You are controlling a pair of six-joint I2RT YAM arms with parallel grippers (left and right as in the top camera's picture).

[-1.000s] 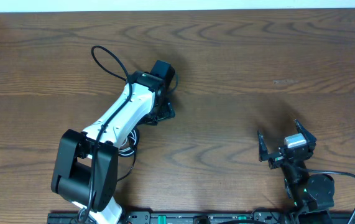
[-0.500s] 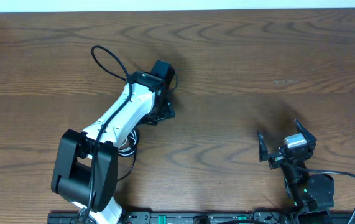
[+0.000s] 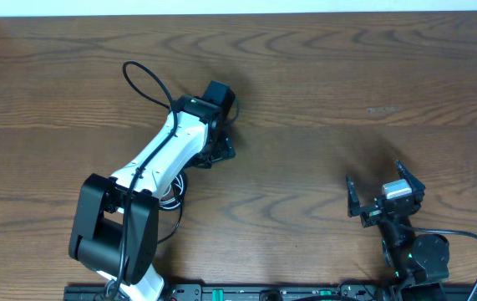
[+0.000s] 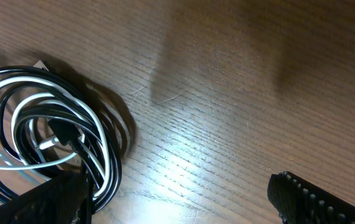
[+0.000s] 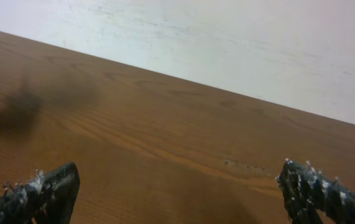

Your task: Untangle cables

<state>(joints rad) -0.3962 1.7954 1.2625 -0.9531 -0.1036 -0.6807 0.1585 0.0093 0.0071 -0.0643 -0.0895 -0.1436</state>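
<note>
1. We are hovering our left gripper [image 4: 171, 198], jaws wide and empty, just beside the coiled black and white cables [image 4: 46, 146].
2. Our right gripper [image 5: 180, 193] is idling open and empty, well apart.
3. We are judging the untangling barely begun; next we are needing to pinch one strand.

Two grippers, left gripper [image 4: 183, 200], right gripper [image 5: 180, 190], one white cable [image 4: 40, 77], black cables [image 4: 3, 73] uncountable, one table [image 4: 239, 93]

Under me lies a dark brown wooden table [image 3: 322, 75], its grain running left to right. A small pale scuff [image 3: 383, 109] marks it far right. Beyond its far edge stands a white wall [image 5: 227, 37].
</note>
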